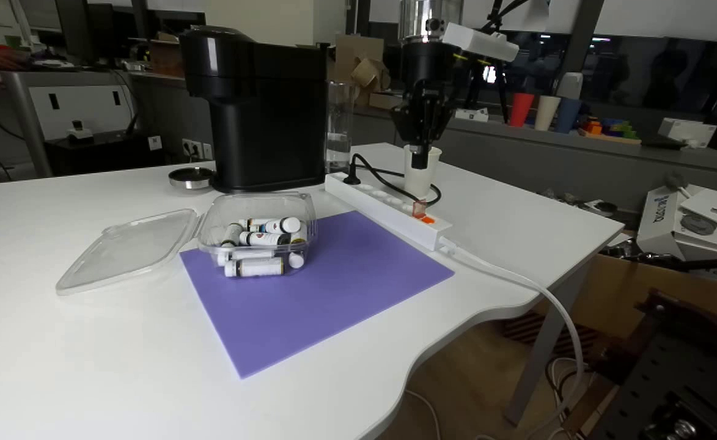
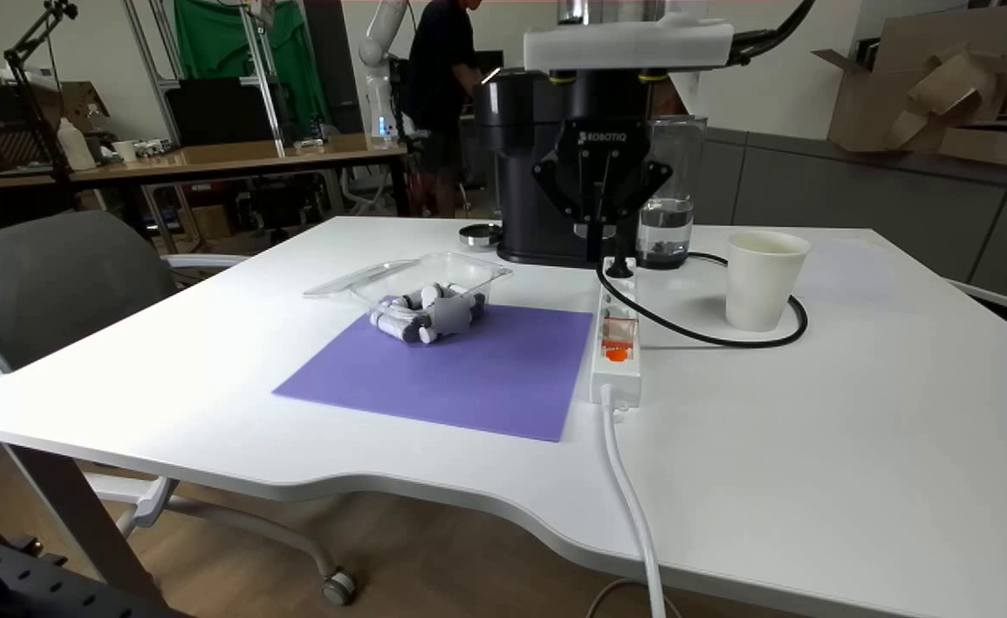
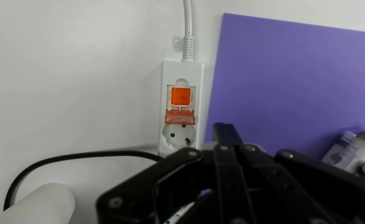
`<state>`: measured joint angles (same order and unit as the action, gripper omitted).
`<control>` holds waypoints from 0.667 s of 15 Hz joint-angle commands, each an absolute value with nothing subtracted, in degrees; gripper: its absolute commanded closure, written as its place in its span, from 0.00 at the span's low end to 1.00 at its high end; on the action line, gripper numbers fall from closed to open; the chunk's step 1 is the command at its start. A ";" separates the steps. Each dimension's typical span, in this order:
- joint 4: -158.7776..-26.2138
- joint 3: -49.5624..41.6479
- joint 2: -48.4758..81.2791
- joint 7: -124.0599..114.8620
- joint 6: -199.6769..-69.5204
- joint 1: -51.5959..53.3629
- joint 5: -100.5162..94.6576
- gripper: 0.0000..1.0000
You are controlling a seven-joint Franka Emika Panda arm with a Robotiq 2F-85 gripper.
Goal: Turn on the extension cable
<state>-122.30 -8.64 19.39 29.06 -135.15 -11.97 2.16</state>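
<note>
Black fingers [image 3: 227,133] are resting together, and the gripper [image 1: 419,159] is pointing downward, hanging above the extension cable [image 1: 382,212] and apart from it. That long white power strip is lying on the white table [image 2: 812,481], stretching from near the straight far edge toward the wavy edge. In the wrist view its orange-red switch [image 3: 180,96] is showing, with the see-through red cover [image 3: 180,118] standing raised on the socket side. A black plug [image 1: 351,179] is sitting in the socket farthest from the wavy edge, and its black cord [image 3: 107,153] is bending around the foot of a white paper cup [image 2: 763,283], which is standing upright between the strip and the table's straight side edge. At the strip's opposite end a white cord [image 2: 627,491] is leaving and dropping over the wavy edge. Just beside the strip, on the side away from the cup, a purple mat [image 2: 469,386] is lying flat. At the mat's margin a clear plastic box [image 1: 272,205] is holding piled white bottles [image 1: 254,267], and its lid [image 1: 129,250] is lying folded back over the tabletop. Near the far edge a black coffee machine [image 1: 272,122] is standing close to the strip's plugged end in both exterior views, with a round metal dish [image 1: 191,178] resting just beside it and a clear tank [image 2: 675,189] standing on its other flank.
</note>
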 commanded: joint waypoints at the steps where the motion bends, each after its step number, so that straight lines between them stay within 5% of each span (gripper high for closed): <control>1: -124.70 -7.91 19.46 27.11 -139.36 -12.76 0.23 1.00; 10: -126.92 -8.86 23.06 25.94 -145.45 -13.62 -4.89 1.00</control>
